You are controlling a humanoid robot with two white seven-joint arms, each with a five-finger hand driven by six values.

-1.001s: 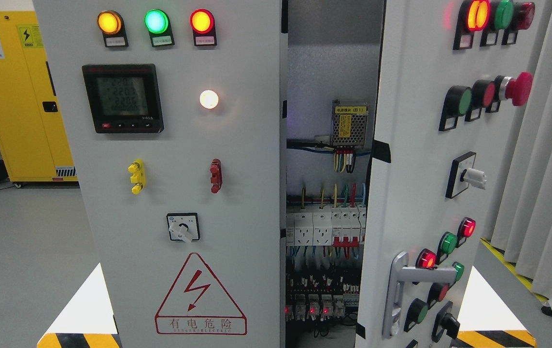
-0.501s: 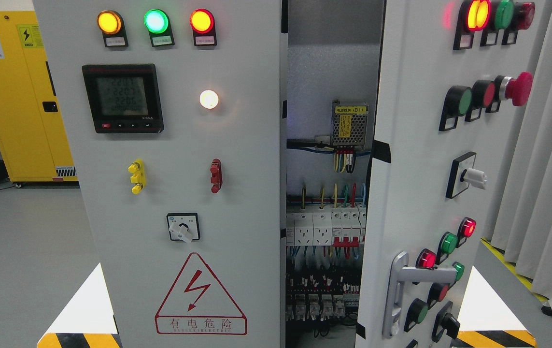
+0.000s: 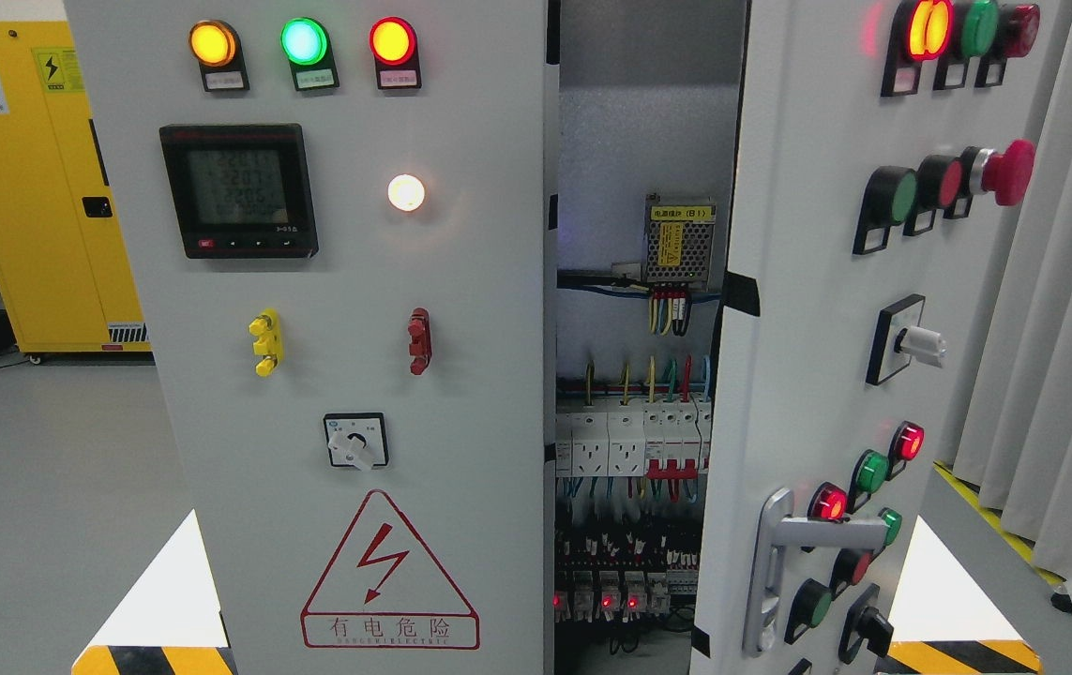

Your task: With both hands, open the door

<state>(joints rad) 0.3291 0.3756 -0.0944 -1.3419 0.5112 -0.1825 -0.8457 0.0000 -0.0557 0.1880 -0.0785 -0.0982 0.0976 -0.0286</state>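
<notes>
Nothing in view moved; two doors, right door [image 3: 807, 309] ajar, left door [image 3: 329, 375] shut; hands unseen.

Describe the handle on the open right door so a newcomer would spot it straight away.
Start at the right door, swung ajar and crowded with buttons and lamps. Go down to its lower left corner: the handle stands beside a lit red lamp. It is the only bare silver metal piece there, a tall plate with a lever pointing right.
</notes>
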